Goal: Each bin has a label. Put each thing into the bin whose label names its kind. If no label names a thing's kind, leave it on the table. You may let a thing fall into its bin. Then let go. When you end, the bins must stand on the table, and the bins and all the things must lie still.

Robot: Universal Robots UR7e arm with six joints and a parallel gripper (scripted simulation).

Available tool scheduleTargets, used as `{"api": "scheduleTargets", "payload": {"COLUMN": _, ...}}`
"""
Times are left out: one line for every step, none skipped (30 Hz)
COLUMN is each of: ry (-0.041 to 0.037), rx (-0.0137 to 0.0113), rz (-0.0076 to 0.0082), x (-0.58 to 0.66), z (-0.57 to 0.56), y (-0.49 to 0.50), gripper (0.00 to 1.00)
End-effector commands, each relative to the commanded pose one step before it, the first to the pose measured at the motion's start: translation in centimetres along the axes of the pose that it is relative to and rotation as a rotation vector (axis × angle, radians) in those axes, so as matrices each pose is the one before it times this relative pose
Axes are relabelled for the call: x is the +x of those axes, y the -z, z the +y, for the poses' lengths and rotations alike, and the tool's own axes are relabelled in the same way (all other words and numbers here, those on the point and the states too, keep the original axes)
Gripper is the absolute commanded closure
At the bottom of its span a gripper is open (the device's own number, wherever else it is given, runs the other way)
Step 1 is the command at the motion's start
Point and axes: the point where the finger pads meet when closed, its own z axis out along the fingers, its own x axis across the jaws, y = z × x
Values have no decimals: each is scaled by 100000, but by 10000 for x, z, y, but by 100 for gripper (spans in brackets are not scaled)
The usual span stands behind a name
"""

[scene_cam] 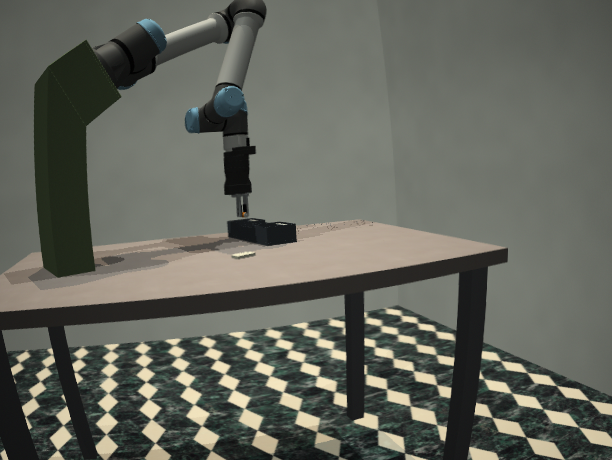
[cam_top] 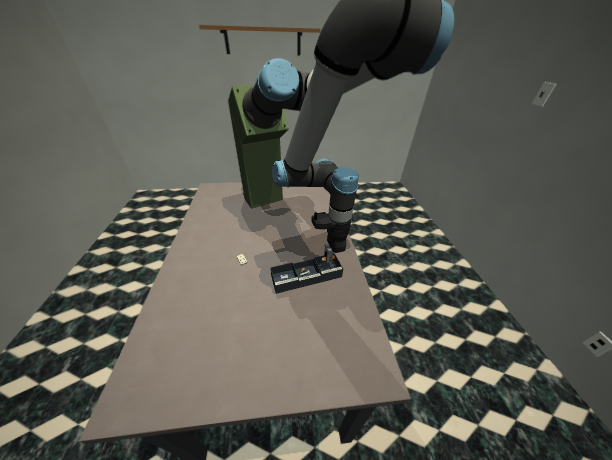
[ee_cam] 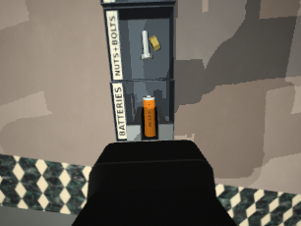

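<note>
My gripper (cam_top: 327, 257) is shut on an orange battery (ee_cam: 150, 117) and holds it just above the rightmost bin, labelled BATTERIES (ee_cam: 146, 112). The gripper also shows in the exterior view (scene_cam: 242, 210) with the orange battery between its fingers. The bin beside it, labelled NUTS+BOLTS (ee_cam: 143, 46), holds a grey bolt (ee_cam: 145, 45) and a brass nut (ee_cam: 154, 43). The three dark bins stand in a row (cam_top: 306, 275) on the table. A small cream domino-like tile (cam_top: 242, 259) lies on the table left of the bins.
The green robot pedestal (cam_top: 257, 145) stands at the table's far end. The bins sit near the table's right edge. A wooden shelf (cam_top: 260, 30) hangs on the back wall.
</note>
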Motion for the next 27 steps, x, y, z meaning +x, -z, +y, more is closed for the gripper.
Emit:
{"api": "scheduleTargets", "payload": {"ry": 22, "rx": -18, "rz": -100, "x": -399, "z": 167, "y": -9630, "gripper": 69}}
{"api": "scheduleTargets", "payload": {"ry": 0, "rx": 0, "rz": 0, "x": 1, "z": 0, "y": -1999, "gripper": 69}}
{"api": "scheduleTargets", "payload": {"ry": 0, "rx": 0, "rz": 0, "x": 1, "z": 0, "y": -1999, "gripper": 69}}
{"api": "scheduleTargets", "payload": {"ry": 0, "rx": 0, "rz": 0, "x": 1, "z": 0, "y": -1999, "gripper": 69}}
{"api": "scheduleTargets", "payload": {"ry": 0, "rx": 0, "rz": 0, "x": 1, "z": 0, "y": -2000, "gripper": 69}}
{"api": "scheduleTargets", "payload": {"ry": 0, "rx": 0, "rz": 0, "x": 1, "z": 0, "y": -2000, "gripper": 69}}
{"api": "scheduleTargets", "payload": {"ry": 0, "rx": 0, "rz": 0, "x": 1, "z": 0, "y": -2000, "gripper": 69}}
{"api": "scheduleTargets", "payload": {"ry": 0, "rx": 0, "rz": 0, "x": 1, "z": 0, "y": -2000, "gripper": 69}}
{"api": "scheduleTargets", "payload": {"ry": 0, "rx": 0, "rz": 0, "x": 1, "z": 0, "y": -2000, "gripper": 69}}
{"api": "scheduleTargets", "payload": {"ry": 0, "rx": 0, "rz": 0, "x": 0, "z": 0, "y": 0, "gripper": 69}}
{"api": "scheduleTargets", "payload": {"ry": 0, "rx": 0, "rz": 0, "x": 0, "z": 0, "y": 0, "gripper": 69}}
{"api": "scheduleTargets", "payload": {"ry": 0, "rx": 0, "rz": 0, "x": -1, "z": 2, "y": -2003, "gripper": 69}}
{"api": "scheduleTargets", "payload": {"ry": 0, "rx": 0, "rz": 0, "x": 1, "z": 0, "y": -1999, "gripper": 69}}
{"api": "scheduleTargets", "payload": {"ry": 0, "rx": 0, "rz": 0, "x": 1, "z": 0, "y": -1999, "gripper": 69}}
{"api": "scheduleTargets", "payload": {"ry": 0, "rx": 0, "rz": 0, "x": 1, "z": 0, "y": -1999, "gripper": 69}}
{"api": "scheduleTargets", "payload": {"ry": 0, "rx": 0, "rz": 0, "x": 1, "z": 0, "y": -1999, "gripper": 69}}
{"api": "scheduleTargets", "payload": {"ry": 0, "rx": 0, "rz": 0, "x": 1, "z": 0, "y": -1999, "gripper": 69}}
{"api": "scheduleTargets", "payload": {"ry": 0, "rx": 0, "rz": 0, "x": 1, "z": 0, "y": -1999, "gripper": 69}}
{"api": "scheduleTargets", "payload": {"ry": 0, "rx": 0, "rz": 0, "x": -10, "z": 11, "y": -1400, "gripper": 69}}
{"api": "scheduleTargets", "payload": {"ry": 0, "rx": 0, "rz": 0, "x": -11, "z": 12, "y": -2, "gripper": 69}}
{"api": "scheduleTargets", "payload": {"ry": 0, "rx": 0, "rz": 0, "x": -12, "z": 13, "y": -2, "gripper": 69}}
{"api": "scheduleTargets", "payload": {"ry": 0, "rx": 0, "rz": 0, "x": -15, "z": 15, "y": -2, "gripper": 69}}
{"api": "scheduleTargets", "payload": {"ry": 0, "rx": 0, "rz": 0, "x": -16, "z": 17, "y": -1, "gripper": 69}}
{"api": "scheduleTargets", "payload": {"ry": 0, "rx": -1, "rz": 2, "x": -24, "z": -4, "y": 79, "gripper": 69}}
{"api": "scheduleTargets", "payload": {"ry": 0, "rx": 0, "rz": -1, "x": -16, "z": 20, "y": -22, "gripper": 69}}
{"api": "scheduleTargets", "payload": {"ry": 0, "rx": 0, "rz": 0, "x": -13, "z": 18, "y": -16, "gripper": 69}}
{"api": "scheduleTargets", "payload": {"ry": 0, "rx": 0, "rz": 0, "x": 0, "z": 0, "y": 0, "gripper": 69}}
